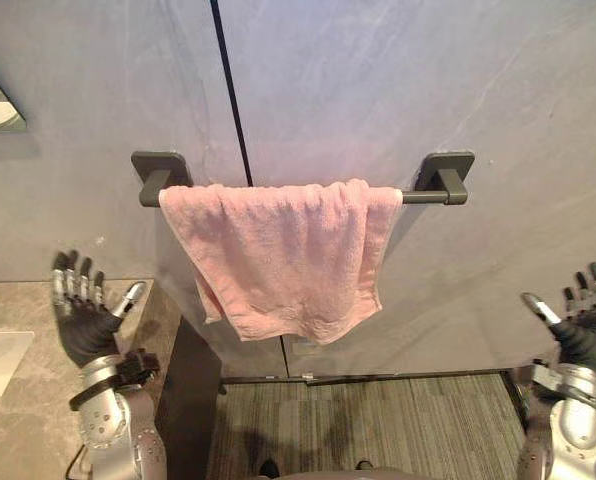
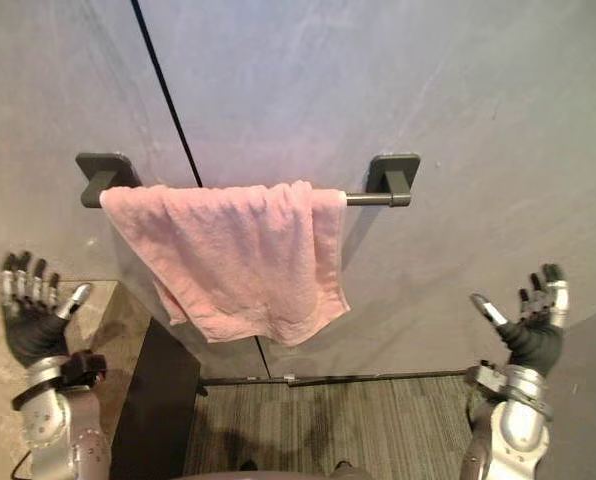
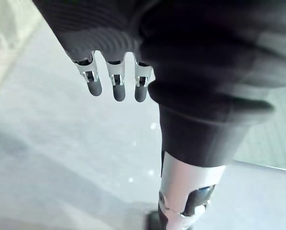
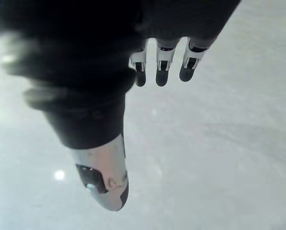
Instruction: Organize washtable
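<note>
Grey wall (image 1: 378,80) | pink towel (image 1: 288,250) on rail (image 1: 423,196), between left hand (image 1: 83,325), right hand (image 1: 583,338) | fingers (image 1: 71,285) straight, empty

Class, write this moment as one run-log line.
left robot hand: open, empty | right robot hand: open, empty | pink towel: draped over rail

Room lies open below the towel (image 1: 288,250), though the counter (image 1: 38,430) seemingly crowds left.
</note>
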{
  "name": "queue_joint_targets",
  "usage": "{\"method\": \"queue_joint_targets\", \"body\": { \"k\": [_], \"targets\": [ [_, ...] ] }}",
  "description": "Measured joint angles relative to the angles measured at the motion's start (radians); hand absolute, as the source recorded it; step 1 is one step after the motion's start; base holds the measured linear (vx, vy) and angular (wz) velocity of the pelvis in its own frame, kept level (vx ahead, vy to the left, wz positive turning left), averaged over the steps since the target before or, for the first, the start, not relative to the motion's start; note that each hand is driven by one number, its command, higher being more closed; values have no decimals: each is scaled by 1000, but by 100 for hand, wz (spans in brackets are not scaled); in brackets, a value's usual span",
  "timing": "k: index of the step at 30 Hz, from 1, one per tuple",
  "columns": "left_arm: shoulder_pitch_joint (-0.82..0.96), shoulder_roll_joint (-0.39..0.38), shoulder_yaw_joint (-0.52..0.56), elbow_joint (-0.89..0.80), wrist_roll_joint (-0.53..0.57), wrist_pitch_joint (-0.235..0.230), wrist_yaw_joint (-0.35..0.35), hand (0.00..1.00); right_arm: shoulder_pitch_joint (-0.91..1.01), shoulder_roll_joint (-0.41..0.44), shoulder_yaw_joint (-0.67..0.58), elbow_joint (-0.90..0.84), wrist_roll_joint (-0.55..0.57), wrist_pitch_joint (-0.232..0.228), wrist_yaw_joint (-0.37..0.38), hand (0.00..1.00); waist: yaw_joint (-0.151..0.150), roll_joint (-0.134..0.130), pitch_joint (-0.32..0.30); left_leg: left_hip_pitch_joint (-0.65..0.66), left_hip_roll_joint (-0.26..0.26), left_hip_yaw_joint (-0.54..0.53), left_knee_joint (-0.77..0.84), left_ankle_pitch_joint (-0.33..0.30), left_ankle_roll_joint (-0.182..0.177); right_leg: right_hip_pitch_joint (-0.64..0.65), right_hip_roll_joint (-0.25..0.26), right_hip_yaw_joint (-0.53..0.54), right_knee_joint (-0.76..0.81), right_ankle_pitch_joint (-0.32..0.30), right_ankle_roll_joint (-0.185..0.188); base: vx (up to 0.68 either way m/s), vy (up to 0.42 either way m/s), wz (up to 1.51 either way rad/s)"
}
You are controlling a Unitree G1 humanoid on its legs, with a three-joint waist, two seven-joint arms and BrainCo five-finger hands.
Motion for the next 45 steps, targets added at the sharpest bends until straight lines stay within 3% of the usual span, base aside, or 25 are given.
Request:
{"method": "queue_joint_targets", "body": {
  "k": [8, 12, 15, 16, 19, 24, 30, 39, 45],
  "targets": [
    [-6, 4, 23, -314, -64, -83, -6, 0, -95, -15, 6, -282, 112, -121, 25, 0, -5, 6, -1, 28, -2, 10, 1, -9, 1, 19, -2, 6, 10, -8, 3, -18, -13, -3],
    [-14, 68, -131, -428, -191, -105, -80, 0, -171, -83, 197, -313, 229, -158, 97, 0, -4, 9, -3, 30, -2, 12, 15, -14, 2, 19, -3, 9, 24, -13, 3, -33, -15, -1],
    [-44, 135, -321, -451, -276, -104, -169, 0, -247, -147, 426, -321, 305, -160, 173, 0, -2, 15, -3, 30, -1, 12, 25, -14, 2, 19, -3, 11, 32, -13, 2, -48, -22, 0],
    [-57, 170, -438, -450, -319, -93, -212, 0, -290, -182, 560, -321, 339, -159, 219, 0, 0, 15, -3, 31, -1, 12, 28, -14, 2, 19, -3, 13, 36, -13, 2, -60, -24, -1],
    [-57, 216, -575, -434, -363, -71, -262, 0, -325, -220, 709, -320, 384, -149, 268, 0, 2, 15, -3, 33, -1, 14, 30, -14, 2, 20, -3, 23, 40, -13, 2, -49, -13, -3],
    [-55, 282, -713, -316, -373, -22, -324, 0, -348, -305, 868, -313, 400, -91, 325, 0, 6, 13, -3, 49, -2, 24, 30, -14, 2, 25, -3, 28, 50, -13, 2, -48, -13, -6],
    [-47, 339, -790, -217, -371, 25, -374, 0, -346, -401, 954, -267, 429, -61, 355, 0, 5, 13, -2, 54, -2, 24, 30, -13, 2, 26, -3, 30, 52, -13, 3, -43, -14, -1],
    [-29, 364, -800, -84, -339, 42, -373, 0, -342, -453, 1070, -129, 422, -10, 376, 0, 6, 8, 1, 60, -2, 24, 24, -13, 2, 33, -3, 28, 50, -13, 3, 0, 0, 0],
    [-27, 362, -798, 25, -271, 62, -365, 0, -338, -462, 1098, -25, 332, 6, 374, 0, 10, 4, 3, 36, -2, 20, 23, -13, 3, 12, -3, 23, 49, -14, 3, 0, -1, 1]
  ]
}}
